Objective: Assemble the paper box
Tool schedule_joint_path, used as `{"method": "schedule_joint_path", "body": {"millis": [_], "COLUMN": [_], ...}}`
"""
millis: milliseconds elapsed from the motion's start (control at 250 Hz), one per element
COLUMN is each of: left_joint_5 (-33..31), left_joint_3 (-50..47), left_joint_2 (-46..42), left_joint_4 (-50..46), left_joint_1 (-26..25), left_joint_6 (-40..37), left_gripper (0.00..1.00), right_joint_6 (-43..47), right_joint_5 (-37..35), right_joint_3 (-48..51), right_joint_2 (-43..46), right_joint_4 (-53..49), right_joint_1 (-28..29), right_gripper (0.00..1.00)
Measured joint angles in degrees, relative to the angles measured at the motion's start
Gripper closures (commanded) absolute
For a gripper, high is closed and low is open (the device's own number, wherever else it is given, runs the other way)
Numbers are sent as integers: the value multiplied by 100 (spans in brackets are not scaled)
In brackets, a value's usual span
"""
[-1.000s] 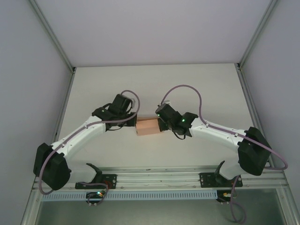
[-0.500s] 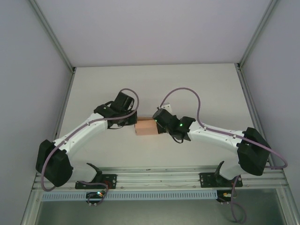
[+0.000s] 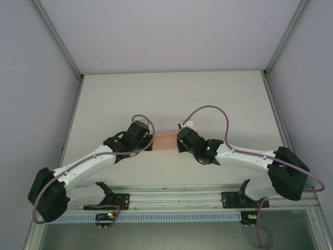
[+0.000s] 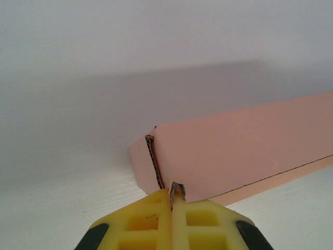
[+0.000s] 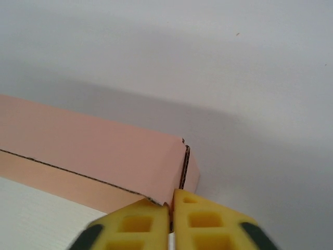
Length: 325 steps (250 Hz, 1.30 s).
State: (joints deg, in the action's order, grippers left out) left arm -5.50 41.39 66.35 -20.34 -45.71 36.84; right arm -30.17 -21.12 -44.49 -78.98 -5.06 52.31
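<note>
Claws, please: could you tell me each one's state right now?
Left claw: closed on the paper box.
Right claw: closed at the box's corner; grip unclear.

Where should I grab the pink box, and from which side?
Probably by a short end, coming in from above at a slant. The box is long and slim, with broad flat faces that offer little to pinch, while the thin card edge at each end suits a narrow pinch; the left gripper is shut on that edge.
</note>
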Motion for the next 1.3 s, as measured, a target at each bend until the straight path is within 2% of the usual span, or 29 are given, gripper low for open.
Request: {"method": "schedule_joint_path", "body": {"millis": [28,72,140,196,415,479,587,739,799,867,938,1058,1166,1298], "left_joint_5": [-20,-48,-63,-61,-83,-101,-103,-101,-94,-74,-31,173,306,527], "left_joint_3": [-13,-22,-28,-28,-22,-11,-4,24,48,111,223,435,614,820], "left_joint_2": [-4,-7,-7,-4,-4,-4,-9,-11,-11,-9,-11,-122,-247,-153], "left_joint_4": [22,50,72,79,74,55,42,-15,-72,-254,-525,-898,-1106,-975], "left_joint_1": [-9,-28,-39,-39,-61,-83,-83,-83,-83,-83,-81,-90,-68,243], "left_joint_6": [0,0,-13,-44,-175,-219,-280,-376,-428,-507,-592,-636,-610,-503], "left_gripper": [100,100,100,100,100,100,94,90,82,65,55,29,23,25], "right_joint_6": [42,59,151,216,280,240,122,-22,-125,-254,-374,-525,-610,-654], "right_joint_5": [90,188,328,380,426,492,673,992,1130,1189,1200,1163,1152,1303], "right_joint_3": [0,-20,-107,-219,-623,-649,-649,-623,-520,-411,-319,-199,-142,-81], "right_joint_2": [17,28,37,63,444,474,337,-157,-306,-348,-341,-299,-282,-282], "right_joint_4": [2,2,-109,-278,-479,-422,-411,-417,-385,-177,-20,184,280,400], "right_joint_1": [-4,7,13,4,-411,-632,-907,-942,-942,-942,-955,-981,-1005,-938], "right_gripper": [69,56,51,40,38,41,43,50,53,54,57,57,59,62]}}
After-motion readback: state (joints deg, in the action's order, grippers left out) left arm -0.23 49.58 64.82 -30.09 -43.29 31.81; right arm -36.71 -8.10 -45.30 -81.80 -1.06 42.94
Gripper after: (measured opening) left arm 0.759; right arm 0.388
